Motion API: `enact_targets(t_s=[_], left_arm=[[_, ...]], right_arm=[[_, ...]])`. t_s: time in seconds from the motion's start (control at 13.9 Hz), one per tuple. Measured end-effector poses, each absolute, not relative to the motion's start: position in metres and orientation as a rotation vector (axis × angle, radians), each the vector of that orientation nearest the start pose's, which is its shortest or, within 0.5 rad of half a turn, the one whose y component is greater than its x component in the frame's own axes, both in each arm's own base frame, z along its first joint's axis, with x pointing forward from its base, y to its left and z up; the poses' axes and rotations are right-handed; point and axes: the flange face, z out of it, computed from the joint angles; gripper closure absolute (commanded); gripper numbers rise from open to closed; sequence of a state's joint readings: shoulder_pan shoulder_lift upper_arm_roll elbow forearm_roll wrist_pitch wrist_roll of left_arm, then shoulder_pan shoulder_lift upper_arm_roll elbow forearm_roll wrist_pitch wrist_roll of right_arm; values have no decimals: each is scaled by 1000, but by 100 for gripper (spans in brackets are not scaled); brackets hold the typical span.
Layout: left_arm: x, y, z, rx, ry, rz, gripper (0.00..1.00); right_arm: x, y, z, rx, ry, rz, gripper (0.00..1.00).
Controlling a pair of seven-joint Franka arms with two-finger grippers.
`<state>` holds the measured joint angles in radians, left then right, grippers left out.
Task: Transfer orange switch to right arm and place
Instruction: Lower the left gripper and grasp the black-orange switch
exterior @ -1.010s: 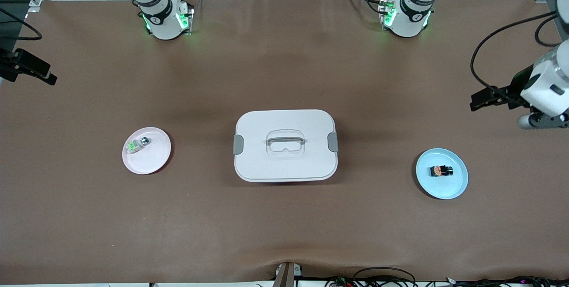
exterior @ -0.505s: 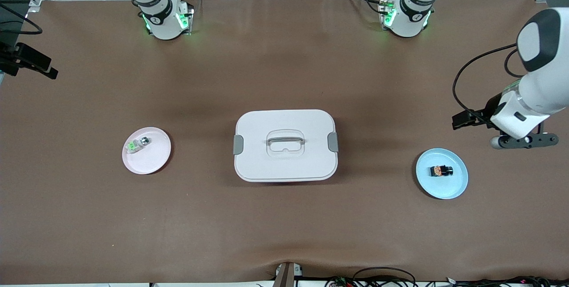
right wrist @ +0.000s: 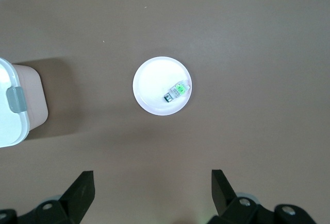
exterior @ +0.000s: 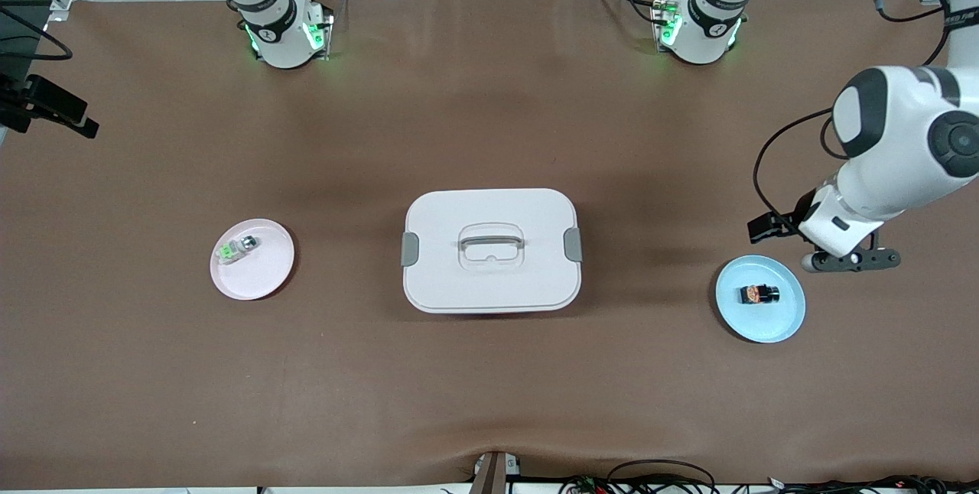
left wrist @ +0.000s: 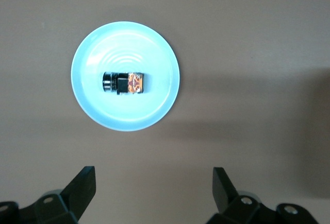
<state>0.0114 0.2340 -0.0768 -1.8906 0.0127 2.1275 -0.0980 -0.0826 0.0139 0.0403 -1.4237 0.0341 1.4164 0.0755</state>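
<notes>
The orange switch (exterior: pixel 759 294) lies on its side on a light blue plate (exterior: pixel 780 316) near the left arm's end of the table. In the left wrist view the switch (left wrist: pixel 126 83) lies in the middle of the plate (left wrist: pixel 129 41). My left gripper (exterior: pixel 849 258) is open and empty, in the air over the table just beside the blue plate; in its wrist view (left wrist: pixel 153 177) nothing is between the jaws. My right gripper (right wrist: pixel 152 183) is open and empty, high over the right arm's end of the table.
A white lidded box (exterior: pixel 491 284) with a handle stands mid-table. A pink plate (exterior: pixel 264 274) toward the right arm's end holds a pale block with a green face (exterior: pixel 233 249). The right wrist view shows the plate (right wrist: pixel 154 85), the block (right wrist: pixel 177 91) and the box's corner (right wrist: pixel 10 126).
The left arm has swung in from the table's end and come down toward the blue plate. The switch and plates have not moved. The right arm has hardly moved.
</notes>
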Motion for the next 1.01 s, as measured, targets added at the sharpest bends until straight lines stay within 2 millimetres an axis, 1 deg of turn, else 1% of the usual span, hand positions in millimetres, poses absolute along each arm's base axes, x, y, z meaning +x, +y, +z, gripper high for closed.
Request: enact_targets(t_s=[0.36, 0.58, 0.79, 0.87, 1.01], left_arm=[[627, -32, 326, -3085, 38, -51, 0], [636, -14, 294, -3087, 78, -83, 0], [641, 15, 265, -3088, 140, -117, 0], [641, 23, 258, -3088, 144, -118, 0], [642, 26, 249, -3091, 135, -112, 0]], right_arm=[[542, -20, 675, -3105, 179, 18, 0], [544, -18, 674, -3105, 175, 9, 0], [549, -17, 668, -3104, 171, 11, 0], [550, -18, 665, -3104, 172, 18, 0], [551, -18, 663, -3104, 173, 25, 0]])
